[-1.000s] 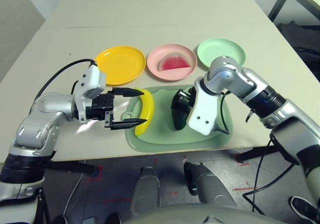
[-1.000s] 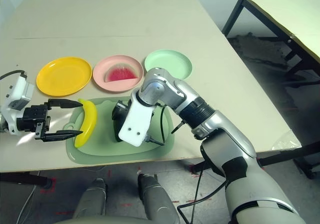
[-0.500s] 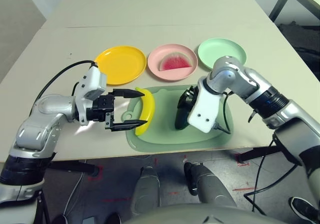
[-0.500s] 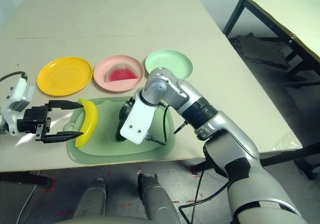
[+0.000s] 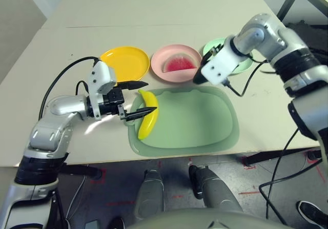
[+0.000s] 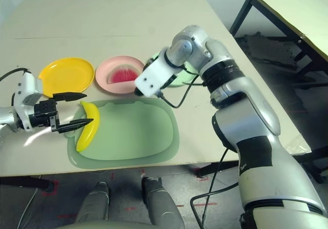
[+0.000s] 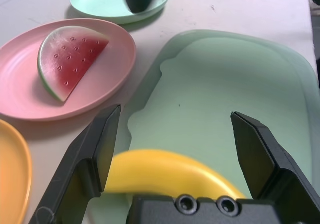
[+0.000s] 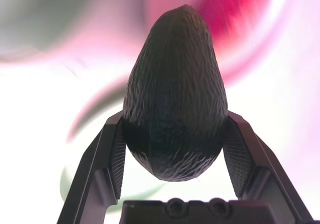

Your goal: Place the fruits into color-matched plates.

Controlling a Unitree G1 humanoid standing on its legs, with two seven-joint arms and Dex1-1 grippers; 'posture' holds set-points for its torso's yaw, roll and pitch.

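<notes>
Yellow, pink and mint green: you have three plates in the head views, one of each colour. The yellow plate (image 5: 124, 65) lies just beyond your left gripper (image 5: 151, 96), whose two fingers are spread wide. The pink plate (image 5: 164, 55) sits farther off to that claw's right, holding the one watermelon wedge (image 5: 179, 63). The mint green plate (image 5: 212, 44) is behind your right gripper (image 8: 175, 116) and its wrist, so you get parts of its rim and surface. Your one banana (image 5: 149, 117) lies at the left claw's fingertips, on the single pale green mat (image 5: 195, 119), with one fingertip covering a bit of it. Your one avocado (image 5: 199, 76) is at the right claw, near the pink plate, mostly tucked behind the white wrist housing.

From the left wrist, you see the banana crossing the space between the two spread fingers, its near side hidden by the gripper's base; you cannot tell whether either finger touches it. The wedge on its pink plate is well apart from this claw. Both the pink and yellow plates are cut off, and a dark tapered shape, also cut off, hides part of the mint plate.

From the right wrist, you have the avocado pinched between the right claw's two fingers, one on each side. Behind it, pink and red patches are too blurred to outline.
</notes>
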